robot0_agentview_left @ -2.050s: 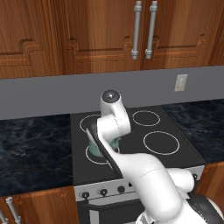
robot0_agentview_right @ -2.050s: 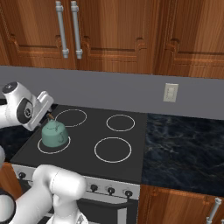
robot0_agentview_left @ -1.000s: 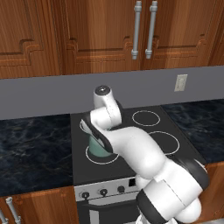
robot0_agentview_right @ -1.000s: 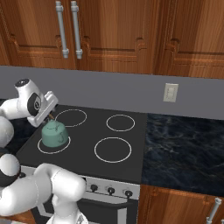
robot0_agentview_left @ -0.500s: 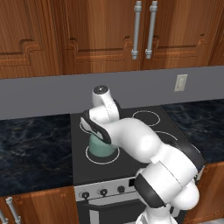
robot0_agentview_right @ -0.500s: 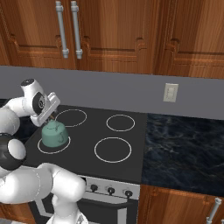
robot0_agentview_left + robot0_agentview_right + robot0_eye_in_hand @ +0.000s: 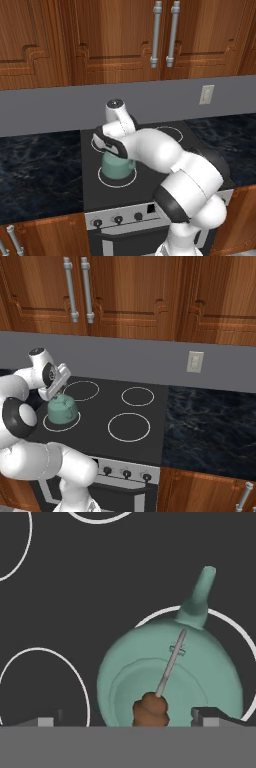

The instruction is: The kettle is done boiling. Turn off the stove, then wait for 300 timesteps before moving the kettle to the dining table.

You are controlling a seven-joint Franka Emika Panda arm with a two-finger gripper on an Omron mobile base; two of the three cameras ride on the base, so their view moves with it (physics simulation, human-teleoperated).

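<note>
Gripper [image 7: 56, 387] positioned directly above the kettle [image 7: 62, 409], jaws spread to full width and holding nothing. From the hand camera, two fingertips [image 7: 207, 714] seen flanking the kettle's [image 7: 170, 674] arched handle [image 7: 169, 664], one to each side, with clear space between pads and handle; no contact evident.

Kettle [image 7: 117, 165] located on the front-left ring of the stove [image 7: 150, 431], upright, spout angled toward the right of the cooktop. Not lifted; base seated inside the white ring.

Knob row [image 7: 126, 473] along the front panel visible but too small to read position; stove on/off status could not be confirmed from the pictures. Burner rings showed plain white, no glow.

Judged progress: switch-off step probably complete, given the arm's placement over the kettle rather than at the knobs, and the wait presumably finished or close to it. Remaining work: lowering onto the handle, closing on it, lifting, and carrying to the dining table.
</note>
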